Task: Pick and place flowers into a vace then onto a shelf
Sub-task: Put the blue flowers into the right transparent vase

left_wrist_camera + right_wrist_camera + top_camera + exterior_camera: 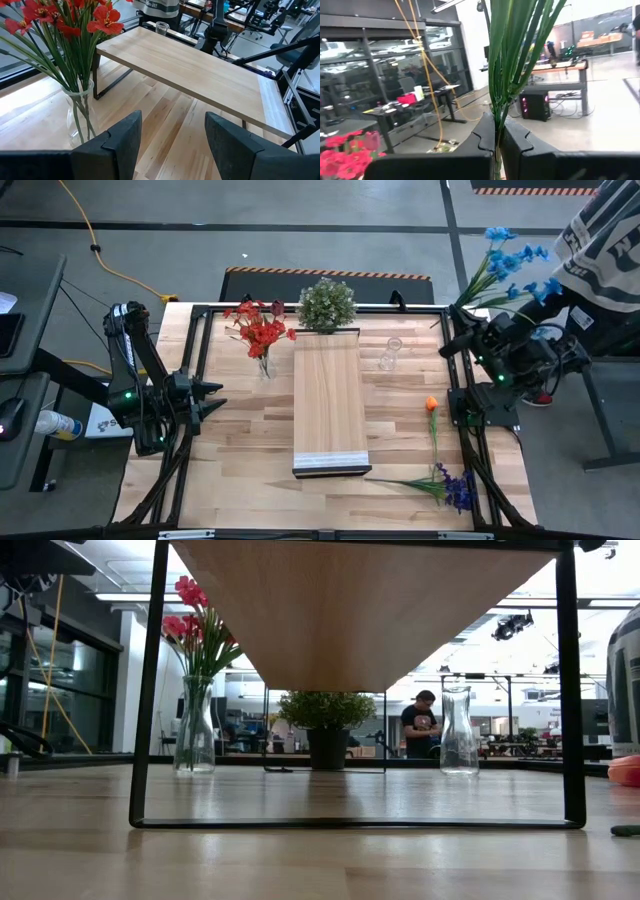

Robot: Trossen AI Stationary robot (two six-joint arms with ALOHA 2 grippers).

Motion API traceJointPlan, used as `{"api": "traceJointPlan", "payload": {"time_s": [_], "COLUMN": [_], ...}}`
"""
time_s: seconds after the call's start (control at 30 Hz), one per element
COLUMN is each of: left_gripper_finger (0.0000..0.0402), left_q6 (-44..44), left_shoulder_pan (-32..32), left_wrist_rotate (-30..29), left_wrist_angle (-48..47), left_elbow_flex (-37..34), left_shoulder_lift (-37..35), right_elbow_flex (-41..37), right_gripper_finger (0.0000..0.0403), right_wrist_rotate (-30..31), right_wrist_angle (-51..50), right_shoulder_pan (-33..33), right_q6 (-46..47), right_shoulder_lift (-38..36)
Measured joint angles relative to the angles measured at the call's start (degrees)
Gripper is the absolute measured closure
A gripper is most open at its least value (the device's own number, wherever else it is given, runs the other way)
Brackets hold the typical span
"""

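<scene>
My right gripper is at the table's far right edge, shut on a bunch of blue flowers whose blooms reach out past that edge. Red flowers stand in a glass vase at the far left. An empty glass vase stands upright on the table right of the shelf, a raised light-wood plank on a black frame. An orange flower and purple flowers lie flat on the table at the near right. My left gripper waits open at the left edge, pointing at the shelf. My right gripper pinches a bundle of several green stems between its two shut fingers, near the stems' lower end. The stems rise from the fingers and fan out. The flowers are lifted clear of the table.
A bushy green potted plant stands at the shelf's far end. A black frame runs around the tabletop. A person stands beyond the far right corner. Bare wood lies left of the shelf and along the near edge.
</scene>
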Motion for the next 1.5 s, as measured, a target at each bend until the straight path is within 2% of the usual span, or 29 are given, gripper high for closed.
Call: {"api": "traceJointPlan", "payload": {"time_s": [0.23,0.63,0.93,1.17,1.5], "left_gripper_finger": [0.0151,0.0151,0.0151,0.0151,0.0151], "left_q6": [-0.02,-0.01,-0.02,-0.02,-0.02], "left_shoulder_pan": [-0.01,-0.01,-0.01,-0.01,-0.01], "left_wrist_rotate": [0.00,-0.02,-0.01,-0.01,0.00], "left_wrist_angle": [0.00,0.04,0.07,0.07,0.07], "left_elbow_flex": [-0.01,-0.01,0.00,0.00,-0.01], "left_shoulder_lift": [-0.01,-0.01,-0.01,-0.01,-0.01], "right_elbow_flex": [0.00,0.00,0.00,0.00,0.00], "right_gripper_finger": [0.0403,0.0403,0.0403,0.0403,0.0403], "right_wrist_rotate": [-5.24,-11.04,-10.89,-10.17,-9.58], "right_wrist_angle": [1.99,0.66,-3.70,-14.17,-22.58], "right_shoulder_pan": [-8.57,-19.42,-22.15,-22.75,-22.75], "right_q6": [0.66,10.35,16.20,26.95,38.35], "right_shoulder_lift": [3.95,10.72,15.81,18.51,20.78]}}
